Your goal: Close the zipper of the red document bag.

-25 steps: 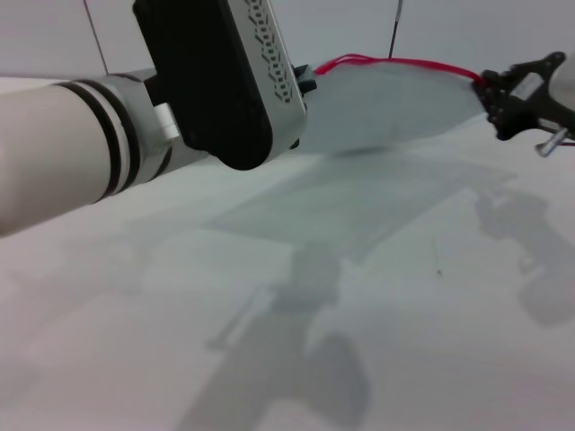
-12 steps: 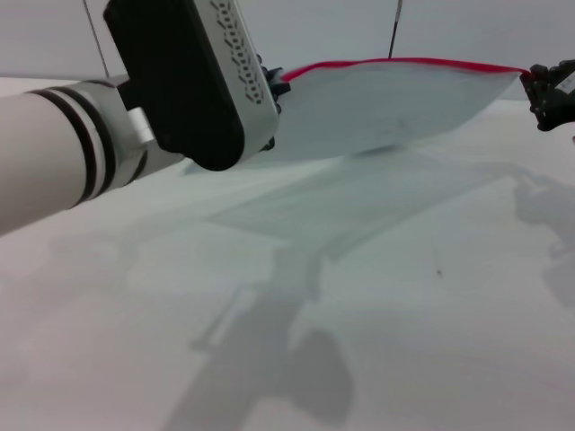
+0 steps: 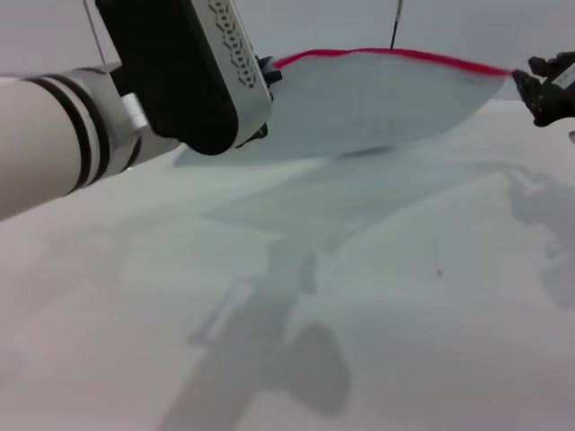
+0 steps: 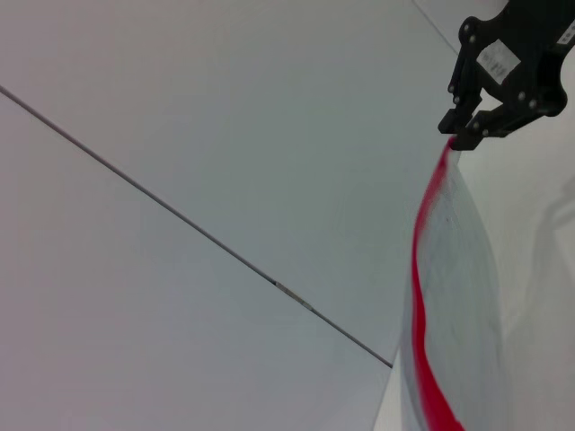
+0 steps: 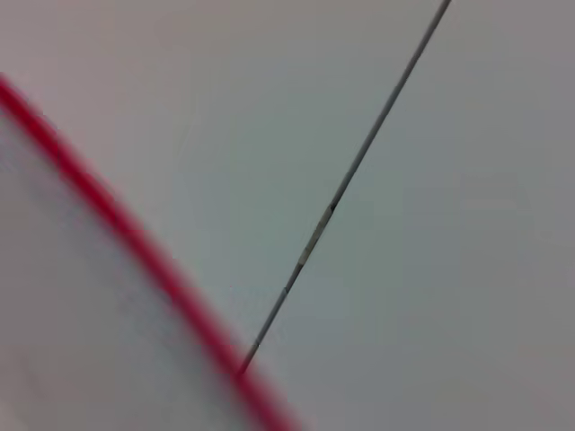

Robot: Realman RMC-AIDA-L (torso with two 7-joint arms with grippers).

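The red document bag hangs in the air above the table, stretched between my two grippers, its lower edge sagging toward the tabletop. The zipper runs as a taut red line along its top edge. My left gripper is shut on the bag's left end, mostly hidden behind the arm's black wrist housing. At the far right my right gripper is starting to open at the zipper's other end. The left wrist view shows that right gripper slightly open at the end of the zipper. The zipper crosses the right wrist view diagonally.
The white table lies under the bag, marked only by the shadows of the arms and bag. A pale wall with thin dark seams stands behind. My left forearm fills the upper left of the head view.
My right gripper has slid rightward along the zipper, and the looped red edge is now straight and taut. The left gripper has shifted a little left with its end.
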